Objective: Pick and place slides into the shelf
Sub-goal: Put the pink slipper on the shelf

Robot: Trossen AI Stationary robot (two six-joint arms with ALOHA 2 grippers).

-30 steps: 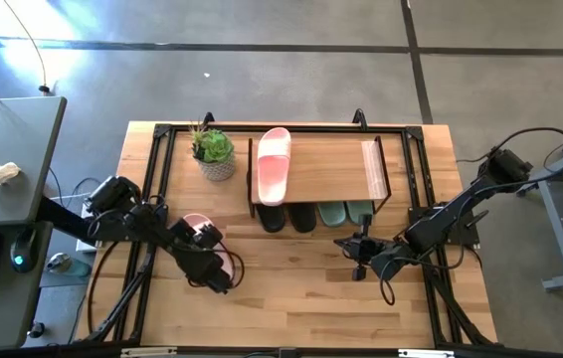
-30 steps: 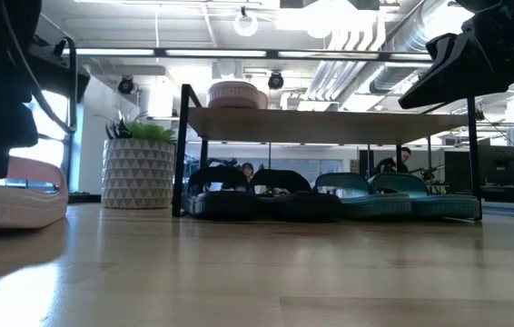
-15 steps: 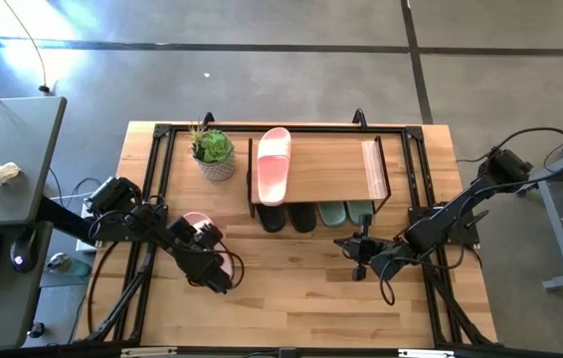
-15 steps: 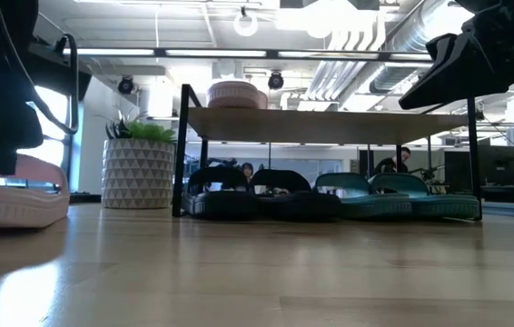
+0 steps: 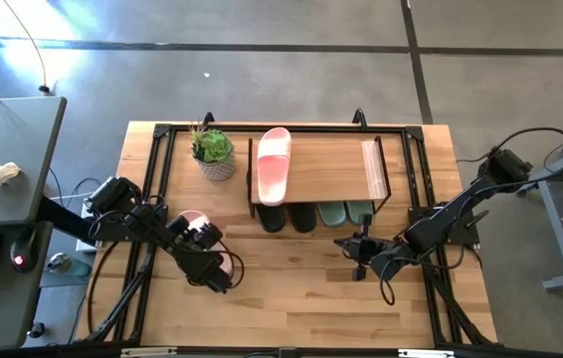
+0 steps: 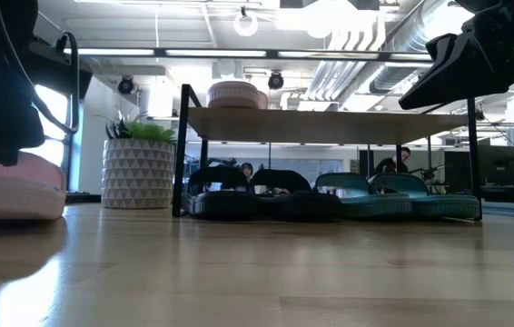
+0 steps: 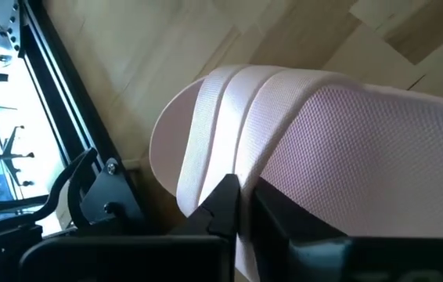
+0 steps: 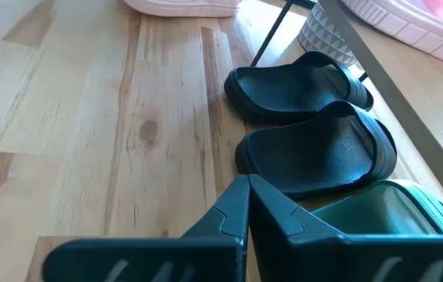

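A pink slide [image 5: 193, 220] lies on the table's left half, with my left gripper [image 5: 208, 255] over its middle and shut on it; the left wrist view fills with its textured strap [image 7: 347, 149]. A second pink slide [image 5: 274, 164] lies on the shelf's [image 5: 326, 171] plank top. Under the plank stand two black slides [image 8: 315, 117] and a green pair [image 5: 345, 213], soles on the table. My right gripper [image 8: 247, 188] hovers shut and empty in front of the shelf, near the green slides. My left gripper pinches the pink slide at the edge of its wide strap [image 7: 262, 166] between its two fingers [image 7: 223, 205], which stand almost together. It comes from above, slanting down from the table's left. The low view shows the slide's side [image 6: 12, 186] just above the tabletop; whether any part rests on it I cannot tell.
A potted plant [image 5: 214, 151] in a patterned white pot stands left of the shelf at the far side. Black frame rails [image 5: 152, 199] run along the table's left and right edges. Bare wood lies across the table's near half [image 5: 291, 298].
My left gripper has taken hold of the pink slide on the table. In the low view the slide's side now sits a little higher than before. My right arm has kept still.
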